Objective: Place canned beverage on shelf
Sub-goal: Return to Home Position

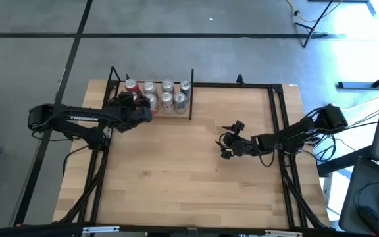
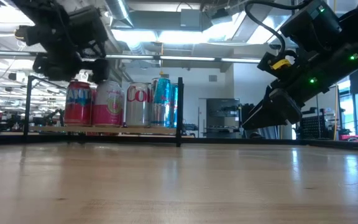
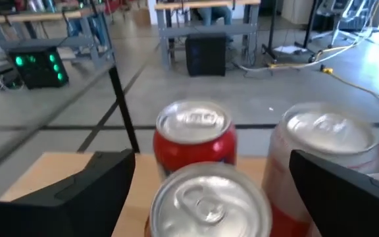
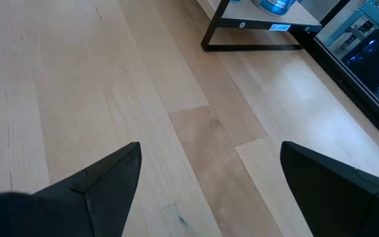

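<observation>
Several drink cans [image 1: 166, 95] stand upright in two rows on the shelf [image 2: 104, 130], a light-wood ledge in black rods at the table's far left. My left gripper [image 3: 212, 164] is open at can-top height there. Its fingers stand on either side of a silver-topped can [image 3: 209, 197], with a gap on both sides. A red can [image 3: 195, 135] stands behind it and a pale one [image 3: 328, 138] beside it. The low view shows this gripper [image 2: 67, 59] just above the row's left end. My right gripper [image 1: 227, 141] waits open over the bare table's middle right.
The shelf's upright black rods [image 1: 191, 95] stand at its ends. A black rod frame [image 1: 278, 105] runs along the table's far and right edges. Bare wood tabletop [image 1: 176, 171] stretches across the near half. The shelf's right end [image 4: 255, 29] shows in the right wrist view.
</observation>
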You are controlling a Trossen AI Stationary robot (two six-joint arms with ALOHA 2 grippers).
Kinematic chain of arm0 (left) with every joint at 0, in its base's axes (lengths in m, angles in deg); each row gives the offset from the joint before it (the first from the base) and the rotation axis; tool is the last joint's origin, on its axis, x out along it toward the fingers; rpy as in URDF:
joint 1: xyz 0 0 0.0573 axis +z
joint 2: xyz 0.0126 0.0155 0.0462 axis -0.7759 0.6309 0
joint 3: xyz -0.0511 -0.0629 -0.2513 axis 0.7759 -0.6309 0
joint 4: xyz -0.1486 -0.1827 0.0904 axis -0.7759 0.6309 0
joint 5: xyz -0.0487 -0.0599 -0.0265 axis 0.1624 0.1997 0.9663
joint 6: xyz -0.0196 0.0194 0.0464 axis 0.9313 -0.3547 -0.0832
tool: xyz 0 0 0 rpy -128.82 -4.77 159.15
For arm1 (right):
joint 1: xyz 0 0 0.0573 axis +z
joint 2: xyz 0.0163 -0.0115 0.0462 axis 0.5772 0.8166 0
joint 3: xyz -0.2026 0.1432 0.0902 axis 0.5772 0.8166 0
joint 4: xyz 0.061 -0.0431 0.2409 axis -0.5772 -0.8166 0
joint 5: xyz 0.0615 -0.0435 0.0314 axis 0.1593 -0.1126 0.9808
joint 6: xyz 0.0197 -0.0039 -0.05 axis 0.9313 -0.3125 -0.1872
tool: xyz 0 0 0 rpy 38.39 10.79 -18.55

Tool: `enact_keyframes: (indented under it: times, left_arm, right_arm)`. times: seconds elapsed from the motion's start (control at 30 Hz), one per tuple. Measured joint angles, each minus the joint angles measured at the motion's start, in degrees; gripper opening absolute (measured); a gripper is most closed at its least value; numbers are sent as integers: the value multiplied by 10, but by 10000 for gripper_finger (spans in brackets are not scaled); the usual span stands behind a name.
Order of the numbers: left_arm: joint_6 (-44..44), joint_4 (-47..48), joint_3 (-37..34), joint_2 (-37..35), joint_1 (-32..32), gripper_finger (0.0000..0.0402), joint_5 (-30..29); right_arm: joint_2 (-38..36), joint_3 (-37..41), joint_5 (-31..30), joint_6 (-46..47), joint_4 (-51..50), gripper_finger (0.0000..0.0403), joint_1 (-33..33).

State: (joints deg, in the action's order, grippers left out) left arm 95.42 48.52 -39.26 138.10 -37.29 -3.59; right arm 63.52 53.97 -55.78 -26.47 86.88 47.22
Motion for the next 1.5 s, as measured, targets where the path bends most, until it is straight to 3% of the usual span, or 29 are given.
enact_keyframes:
  times: [0.23,0.33,0.4,0.53,0.6,0.67,0.8,0.87,0.93,1.03,1.1,1.27,1.37,1.5]
  left_arm:
    - [-34,3,38,0,-26,399,-82]
    - [-112,2,61,0,-37,399,-130]
    - [-127,-3,77,0,-42,399,-117]
    - [-120,-16,94,0,-43,399,-30]
    - [-158,-58,94,0,-38,399,-8]
    - [-256,-136,95,0,-36,399,92]
    - [-439,-266,95,0,-58,399,500]
    - [-467,-300,95,2,-70,399,661]
    - [-457,-346,95,3,-86,399,767]
    - [-496,-385,96,3,-115,399,854]
    - [-532,-388,96,9,-134,399,849]
    - [-515,-427,95,26,-158,399,750]
    - [-484,-459,95,42,-159,399,745]
    - [-480,-459,95,67,-157,383,689]
  right_arm:
    - [0,0,3,2,0,349,0]
    - [0,0,13,2,0,349,0]
    - [0,0,15,2,3,349,0]
    - [0,0,15,0,27,349,0]
    - [0,-1,15,0,41,349,0]
    - [0,-1,14,-3,53,349,0]
    - [0,-7,-10,-33,76,349,0]
    - [0,-14,-16,-35,76,349,0]
    - [0,-20,-15,-36,76,349,0]
    - [0,-24,7,-26,76,349,0]
    - [0,-24,39,-19,76,349,0]
    - [0,-24,93,-4,78,349,0]
    - [0,-24,106,2,79,349,0]
    - [0,-24,106,6,97,347,0]
